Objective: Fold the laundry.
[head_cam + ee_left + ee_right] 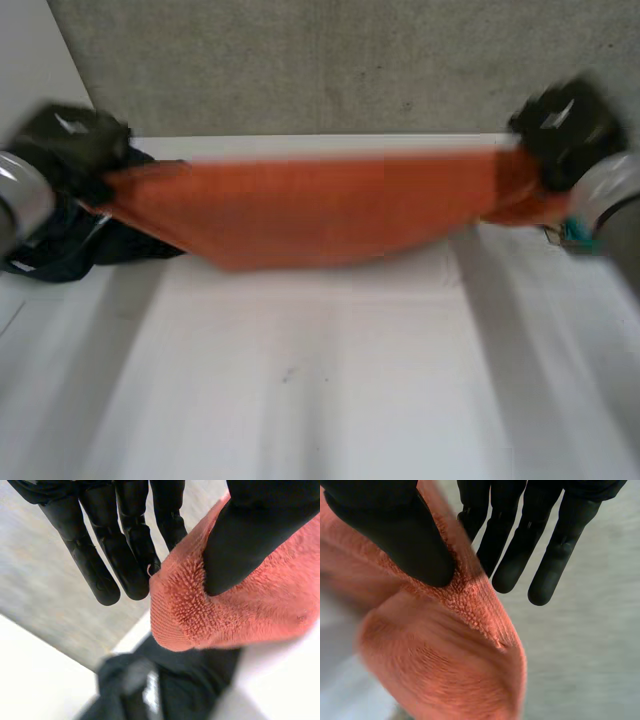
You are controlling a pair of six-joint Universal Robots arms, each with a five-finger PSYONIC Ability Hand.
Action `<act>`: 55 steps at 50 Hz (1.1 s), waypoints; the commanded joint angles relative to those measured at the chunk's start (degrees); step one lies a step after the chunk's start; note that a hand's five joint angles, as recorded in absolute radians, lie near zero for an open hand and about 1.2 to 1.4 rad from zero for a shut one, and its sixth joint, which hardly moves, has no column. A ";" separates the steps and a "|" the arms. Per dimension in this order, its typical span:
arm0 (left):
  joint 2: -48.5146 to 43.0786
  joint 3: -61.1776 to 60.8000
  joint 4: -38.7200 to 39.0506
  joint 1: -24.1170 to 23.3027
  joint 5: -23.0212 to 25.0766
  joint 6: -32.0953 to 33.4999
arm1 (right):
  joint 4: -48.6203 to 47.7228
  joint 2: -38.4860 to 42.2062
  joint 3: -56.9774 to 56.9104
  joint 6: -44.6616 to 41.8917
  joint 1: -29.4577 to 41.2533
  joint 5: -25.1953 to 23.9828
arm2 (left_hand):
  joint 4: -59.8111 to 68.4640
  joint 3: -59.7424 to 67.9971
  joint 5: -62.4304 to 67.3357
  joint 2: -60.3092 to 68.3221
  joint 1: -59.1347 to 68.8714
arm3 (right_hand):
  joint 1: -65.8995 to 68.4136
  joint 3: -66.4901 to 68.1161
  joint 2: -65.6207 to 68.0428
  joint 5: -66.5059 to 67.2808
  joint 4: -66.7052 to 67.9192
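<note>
The left hand [75, 140] pinches one end of the orange towel [320, 210] between its thumb and straight fingers [125, 555]. The right hand [565, 125] nips the other end the same way. The towel hangs stretched between them, its long axis running hand to hand and its lower edge sagging toward the white tabletop [300, 390]. It looks like thick, looped terry. A dark garment heap [60, 245] lies beneath the left hand.

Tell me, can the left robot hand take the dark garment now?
Probably not yet. The left robot hand pinches a corner of the towel between thumb and fingers, so it is occupied. The dark garment lies close beneath it; only the held towel is in the way.
</note>
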 commanded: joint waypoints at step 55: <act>-21.13 -7.20 41.65 2.49 -4.98 -15.23 | -14.48 32.47 -10.43 11.13 -4.36 -8.53 | 11.28 11.93 13.88 11.46 12.73 | 17.15 11.64 12.57 12.26 11.28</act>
